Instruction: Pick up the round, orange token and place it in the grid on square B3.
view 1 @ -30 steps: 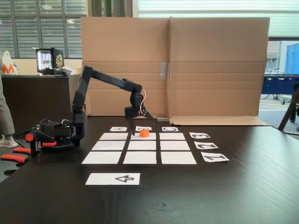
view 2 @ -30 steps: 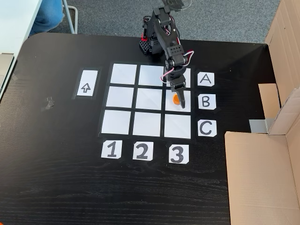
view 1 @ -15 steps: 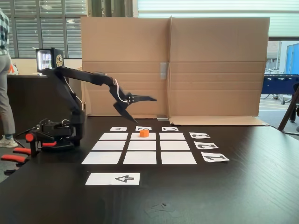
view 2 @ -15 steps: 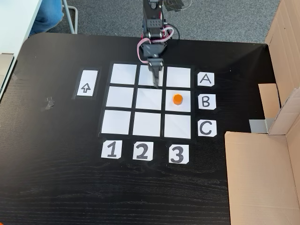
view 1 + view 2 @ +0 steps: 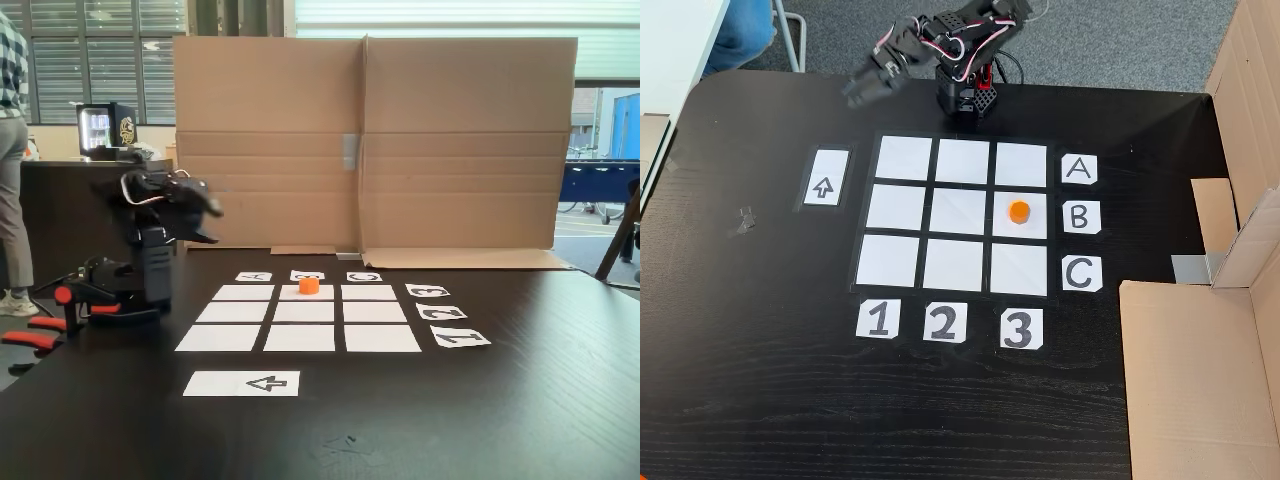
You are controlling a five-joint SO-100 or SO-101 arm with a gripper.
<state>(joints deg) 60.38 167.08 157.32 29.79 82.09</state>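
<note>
claw (image 5: 862, 88) folded back beside the arm base, blurred, so open or clenched cannot be told; nothing orange in it. token (image 5: 1018, 212), a short matte orange cylinder, upright on square b3 (image 5: 1032, 228) of the grid (image 5: 955, 215), well apart from claw, toward the b card (image 5: 1080, 217). flat white paper rectangles on dark woodgrain counter (image 5: 760, 350). placement judged done.

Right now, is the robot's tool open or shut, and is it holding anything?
Tool: blurred, so open or shut cannot be told; holds nothing. The token sits on square B3.
</note>
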